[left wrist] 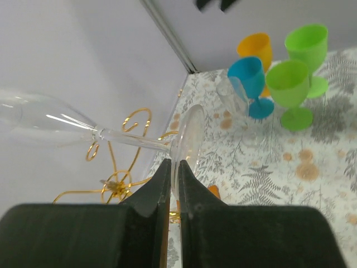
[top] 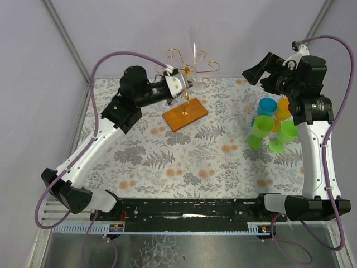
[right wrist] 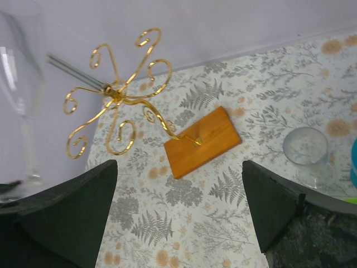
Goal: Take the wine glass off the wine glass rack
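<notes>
The gold wire wine glass rack (top: pixel 188 68) stands on its orange base (top: pixel 185 115) at the table's far middle. My left gripper (top: pixel 191 84) is at the rack's top. In the left wrist view it (left wrist: pixel 174 167) is shut on the round foot of the clear wine glass (left wrist: pixel 111 135), with the gold scrolls (left wrist: pixel 120 181) behind the stem. In the right wrist view the glass (right wrist: pixel 22 78) stands upright to the left of the rack (right wrist: pixel 120 95), with a gap between them. My right gripper (top: pixel 254 71) is open and empty, high at the far right (right wrist: pixel 178 206).
Blue (top: pixel 268 106), orange (top: pixel 283 109) and two green (top: pixel 261 129) plastic goblets stand in a cluster at the right, under my right arm. Another clear glass (right wrist: pixel 305 146) stands beside them. Grey walls close the back and left of the floral cloth (top: pixel 184 156).
</notes>
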Action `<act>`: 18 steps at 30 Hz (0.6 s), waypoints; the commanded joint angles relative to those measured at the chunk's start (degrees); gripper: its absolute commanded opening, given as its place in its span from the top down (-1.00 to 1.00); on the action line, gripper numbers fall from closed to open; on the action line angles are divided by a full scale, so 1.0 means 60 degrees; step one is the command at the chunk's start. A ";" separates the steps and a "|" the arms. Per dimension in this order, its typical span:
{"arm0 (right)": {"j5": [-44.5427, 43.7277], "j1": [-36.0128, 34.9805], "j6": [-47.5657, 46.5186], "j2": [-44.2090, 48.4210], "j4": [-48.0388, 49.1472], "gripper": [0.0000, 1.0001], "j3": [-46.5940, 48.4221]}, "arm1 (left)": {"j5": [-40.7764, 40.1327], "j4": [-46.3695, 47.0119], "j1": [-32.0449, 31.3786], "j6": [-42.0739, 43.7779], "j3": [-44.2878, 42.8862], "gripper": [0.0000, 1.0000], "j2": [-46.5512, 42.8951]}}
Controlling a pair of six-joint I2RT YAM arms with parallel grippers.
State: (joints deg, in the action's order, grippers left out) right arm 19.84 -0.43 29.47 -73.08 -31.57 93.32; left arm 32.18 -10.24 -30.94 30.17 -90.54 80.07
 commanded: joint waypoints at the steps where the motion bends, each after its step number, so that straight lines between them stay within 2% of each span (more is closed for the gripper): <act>1: 0.0906 -0.0046 0.0418 -0.0008 -0.0306 -0.98 0.0938 | -0.1137 0.0319 -0.1099 0.3353 0.0611 1.00 -0.0266; 7: 0.2691 -0.0002 0.0703 -0.0574 -0.1224 -0.98 0.2226 | -0.1617 0.0884 -0.2090 0.5969 0.2082 1.00 -0.0547; 11: 0.3837 -0.0002 0.0613 -0.1019 -0.1768 -1.00 0.2806 | -0.1565 0.0956 -0.2414 0.7014 0.2641 1.00 -0.0536; 18: 0.4329 -0.0017 -0.0845 -0.1881 -0.4207 -0.98 0.3321 | -0.1373 0.1031 -0.2785 0.8656 0.3350 1.00 -0.0465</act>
State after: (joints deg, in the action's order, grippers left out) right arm 41.30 -0.38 29.93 -82.48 -46.92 111.42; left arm 23.94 -9.93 -46.44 72.69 -71.77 78.63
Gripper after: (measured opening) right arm 0.993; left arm 0.022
